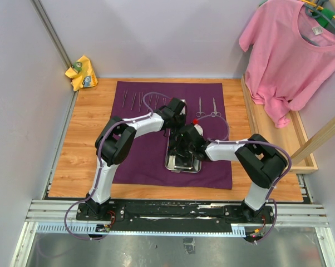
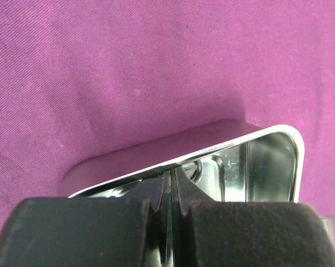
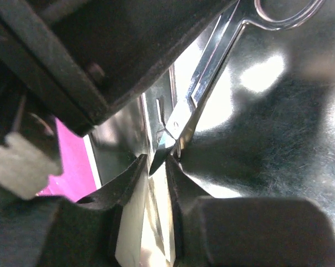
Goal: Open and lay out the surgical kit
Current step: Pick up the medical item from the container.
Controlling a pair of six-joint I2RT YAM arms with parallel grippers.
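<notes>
top external: right arm (image 1: 223,149) over tray (image 1: 181,167)

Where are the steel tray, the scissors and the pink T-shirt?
steel tray (image 2: 267,167), left wrist view, inner end wall.
scissors (image 3: 203,83), right wrist view, shank between ring and pivot.
pink T-shirt (image 1: 292,61), top external view, chest.

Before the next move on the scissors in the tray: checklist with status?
1. Tray hold: left gripper shut on the rim of the shiny rectangular steel tray. Ok.
2. Scissors grip: tip of the slim metal scissors sits between the right gripper fingers; whether it is clamped, cannot tell.
3. Wrap: dark purple cloth wrap opened flat. Ok.
4. Landing room: bare cloth left of the two ring-handled metal instruments. Ok.
5. Clearance: left gripper body crowds the right fingers over the tray. Not ok.
</notes>
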